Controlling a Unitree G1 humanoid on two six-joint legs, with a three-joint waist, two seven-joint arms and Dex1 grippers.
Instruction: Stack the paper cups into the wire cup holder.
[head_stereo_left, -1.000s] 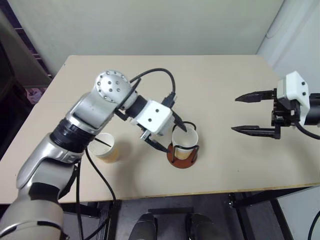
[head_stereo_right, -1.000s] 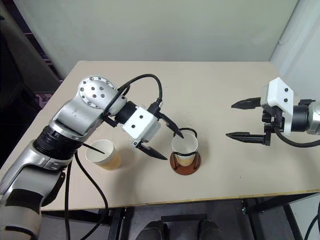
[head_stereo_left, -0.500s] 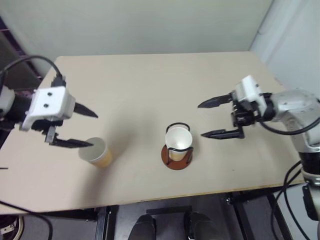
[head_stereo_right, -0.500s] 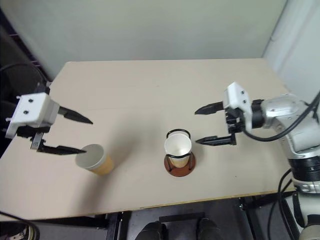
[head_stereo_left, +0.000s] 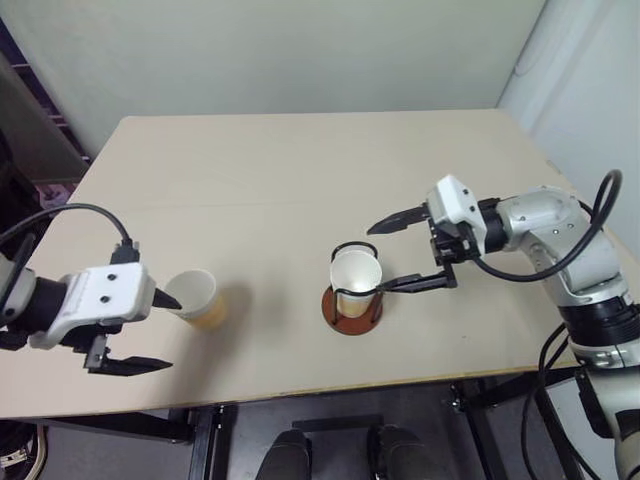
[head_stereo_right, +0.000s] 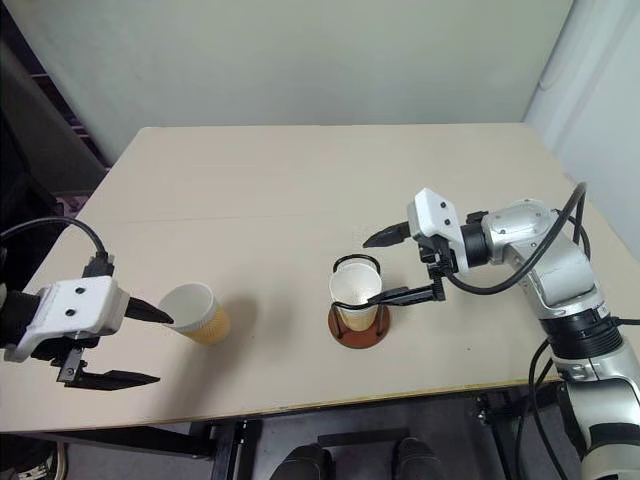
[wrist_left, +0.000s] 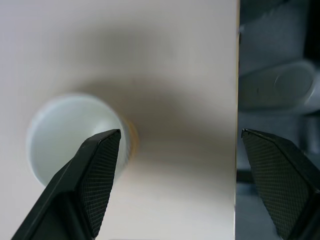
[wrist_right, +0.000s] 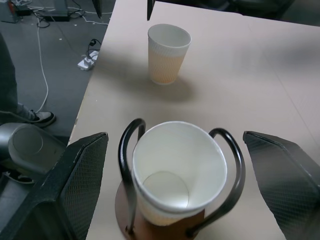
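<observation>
Since a second ago the left gripper (head_stereo_right: 135, 345) has swung away from the wire cup holder (head_stereo_right: 358, 300) to the desk's (head_stereo_right: 300, 180) left front corner, and the right gripper (head_stereo_right: 385, 266) has come in from the right edge toward the holder.

The holder stands near the middle of the front edge, its reddish-brown disc flat on the desk and its black wire loops rising around the stacked paper cups (wrist_right: 175, 172) seated upright inside it. In the right wrist view a second rim line shows below the top of that stack, so it looks like more than one cup nested there, though the count cannot be made certain. The loose paper cup (head_stereo_right: 195, 312) stands upright, mouth up, toward the left front corner, well apart from the holder.

The left gripper is spread wide and holds nothing; one finger (wrist_left: 92, 170) reaches over the loose cup's rim while the other hangs past the front edge, so the jaws do not yet straddle the cup. It seems placed for a grasp of that cup from above. The right gripper is likewise wide apart and empty, its fingers level on either side of the holder's right flank, touching nothing that can be seen, probably poised to steady the stand while the last cup is brought over.
</observation>
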